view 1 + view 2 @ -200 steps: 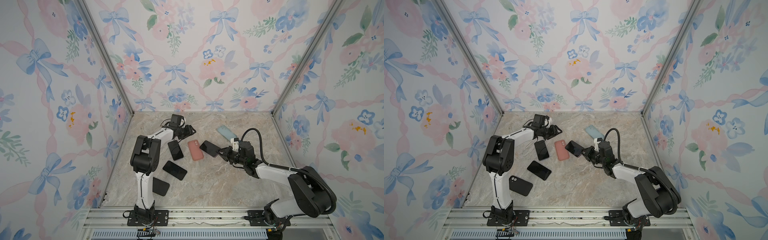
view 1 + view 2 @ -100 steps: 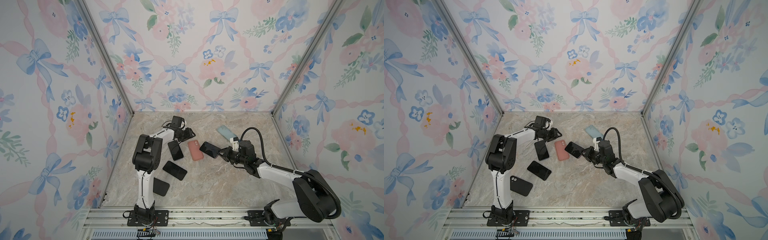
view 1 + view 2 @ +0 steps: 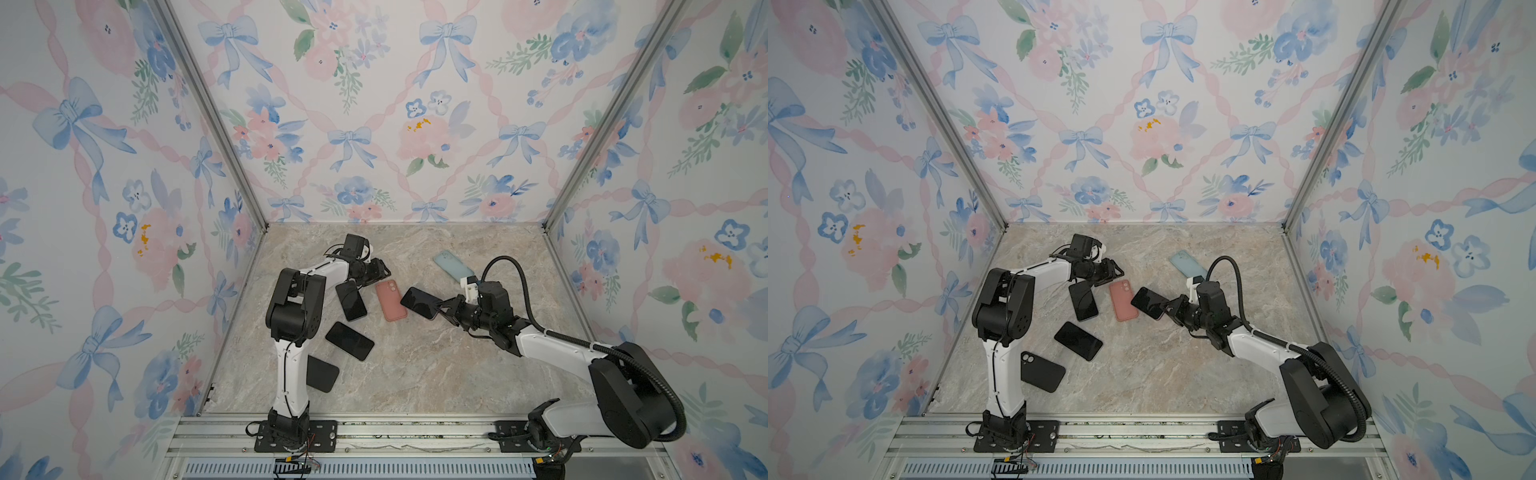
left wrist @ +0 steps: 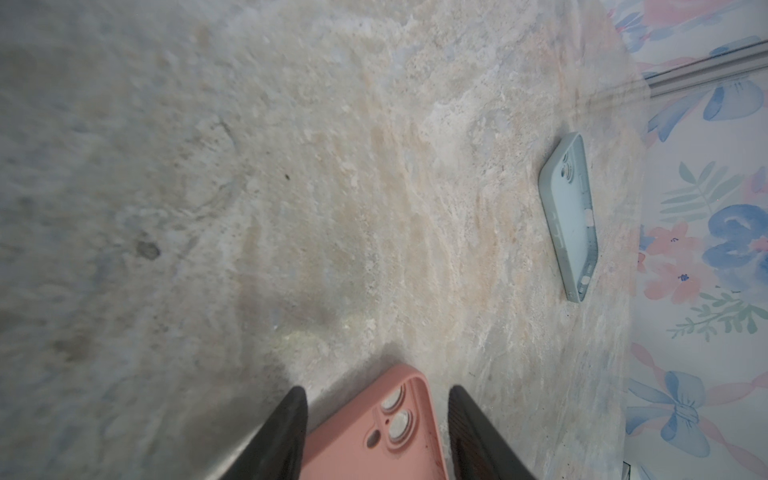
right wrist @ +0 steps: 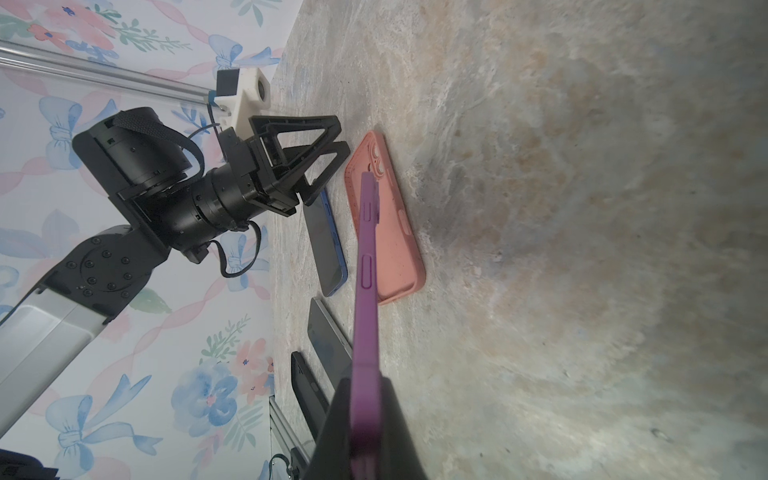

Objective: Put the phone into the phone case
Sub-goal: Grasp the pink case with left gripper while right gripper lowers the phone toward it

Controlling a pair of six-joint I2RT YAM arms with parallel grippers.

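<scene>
The right gripper (image 3: 441,309) is clamping the purple phone (image 3: 419,302) by one end, holding it tilted just beside the empty pink phone case (image 3: 390,300) on the worktop (image 3: 415,374). The left gripper (image 4: 377,390) is straddling the case's camera end with its jaws half-wide, so the insertion is still pending.

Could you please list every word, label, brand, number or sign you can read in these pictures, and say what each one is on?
None: no word, number or logo can be read in any view.
Pink case: plain.
Pale blue case: plain.
Purple-edged phone: edge and blank screen only.
Other dark phones: screens blank.
Robot arms: any marks too small to read.
</scene>
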